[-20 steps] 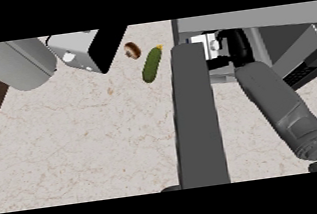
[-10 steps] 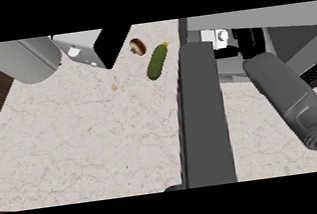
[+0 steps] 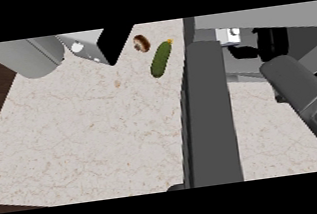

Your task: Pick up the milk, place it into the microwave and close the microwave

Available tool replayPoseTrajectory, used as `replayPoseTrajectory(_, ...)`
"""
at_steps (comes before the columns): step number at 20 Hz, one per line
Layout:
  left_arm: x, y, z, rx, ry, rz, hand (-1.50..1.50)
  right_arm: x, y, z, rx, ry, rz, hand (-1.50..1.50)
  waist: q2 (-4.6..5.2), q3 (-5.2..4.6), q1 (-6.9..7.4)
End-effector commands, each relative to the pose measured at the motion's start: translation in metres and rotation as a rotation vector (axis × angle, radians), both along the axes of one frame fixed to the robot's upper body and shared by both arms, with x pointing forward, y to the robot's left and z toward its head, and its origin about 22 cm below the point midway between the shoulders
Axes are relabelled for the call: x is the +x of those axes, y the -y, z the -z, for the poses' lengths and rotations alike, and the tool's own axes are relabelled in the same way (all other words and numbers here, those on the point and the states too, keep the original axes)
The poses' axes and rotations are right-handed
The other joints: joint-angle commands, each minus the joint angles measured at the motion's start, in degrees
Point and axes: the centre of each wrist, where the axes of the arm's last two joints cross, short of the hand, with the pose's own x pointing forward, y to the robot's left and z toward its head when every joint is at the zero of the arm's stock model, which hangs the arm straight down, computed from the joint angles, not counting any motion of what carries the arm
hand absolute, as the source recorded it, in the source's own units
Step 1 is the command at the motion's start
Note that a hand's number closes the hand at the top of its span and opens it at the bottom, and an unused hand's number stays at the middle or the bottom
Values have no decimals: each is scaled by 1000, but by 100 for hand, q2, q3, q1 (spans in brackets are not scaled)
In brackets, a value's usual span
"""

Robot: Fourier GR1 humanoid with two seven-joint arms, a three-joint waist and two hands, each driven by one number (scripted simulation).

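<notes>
The right hand (image 3: 268, 44) is deep inside the open microwave (image 3: 268, 16), a black shape at the end of the grey forearm that comes up from the lower right corner. Whether it is released, clenched or grasping anything cannot be told, since the shape is dark against the dark cavity.

The milk (image 3: 227, 35), a small white carton, stands in the mouth of the microwave just to the left of the hand and a little beyond it. I cannot tell whether the two touch. The microwave door (image 3: 209, 117) hangs open, seen edge-on as a long dark panel left of the forearm and running down to the near edge of the counter (image 3: 84, 139).

Further left of the hand, past the door, a green cucumber (image 3: 160, 58) lies on the pale counter. A small brown round thing (image 3: 142, 43) is just beyond it. Well to the left, at the far corner, sits a grey and black thing (image 3: 72, 47) that I cannot identify.

Compared with half a second ago, the forearm sits slightly further right and looks a little thicker. The hand has drawn away to the right from the milk in the microwave mouth, and the door is open as before. The cucumber and the brown thing have not moved relative to each other
</notes>
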Motion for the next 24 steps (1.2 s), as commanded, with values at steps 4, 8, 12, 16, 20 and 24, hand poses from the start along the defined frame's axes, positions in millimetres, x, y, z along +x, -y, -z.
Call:
replayPoseTrajectory(4,9,-3,-3,49,-7,-5,-150,3,-5,-4,-62,21,-51,-150,19,37,52)
replayPoseTrajectory(8,9,1,4,52,-26,24,-150,7,-7,-11,-55,24,-116,-150,-3,31,74)
replayPoseTrajectory(12,17,4,7,64,-41,88,-150,8,-16,-12,-9,24,-195,-150,-7,34,36)
replayPoseTrajectory(16,25,7,7,66,-37,131,-150,11,-28,-15,63,4,-254,-150,-50,29,-23)
replayPoseTrajectory(20,27,20,17,61,-45,185,-150,7,-38,-5,187,1,-330,-150,-100,27,-123)
replayPoseTrajectory(24,33,31,16,76,-28,263,-150,2,-42,7,315,-1,-370,-150,-122,28,-188)
